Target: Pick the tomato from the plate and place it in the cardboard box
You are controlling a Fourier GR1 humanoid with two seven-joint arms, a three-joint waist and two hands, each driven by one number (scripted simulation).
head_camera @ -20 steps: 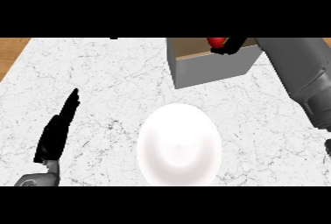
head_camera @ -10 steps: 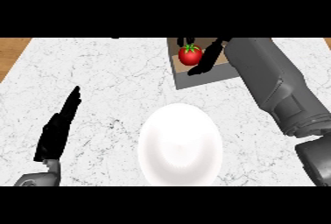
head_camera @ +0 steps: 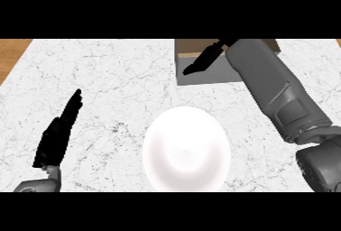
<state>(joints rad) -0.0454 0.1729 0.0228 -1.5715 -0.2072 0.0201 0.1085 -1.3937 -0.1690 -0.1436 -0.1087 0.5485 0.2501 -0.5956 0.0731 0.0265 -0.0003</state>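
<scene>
The white plate lies bare on the marble counter, in the lower middle of the head view. The cardboard box stands at the counter's far edge, right of centre. My right hand hangs over the box's opening, fingers straight and pointing down-left, with nothing visibly in them. No tomato shows; it is down in the box, hidden by the front wall. My left hand rests open at the lower left, fingers up.
My right forearm runs from the lower right up to the box, crossing the counter right of the plate. A strip of wooden floor shows past the counter's left edge.
The tomato showed inside the box half a second ago; it has since gone deeper into the box, whose front wall hides it. Plate and left hand have not moved.
</scene>
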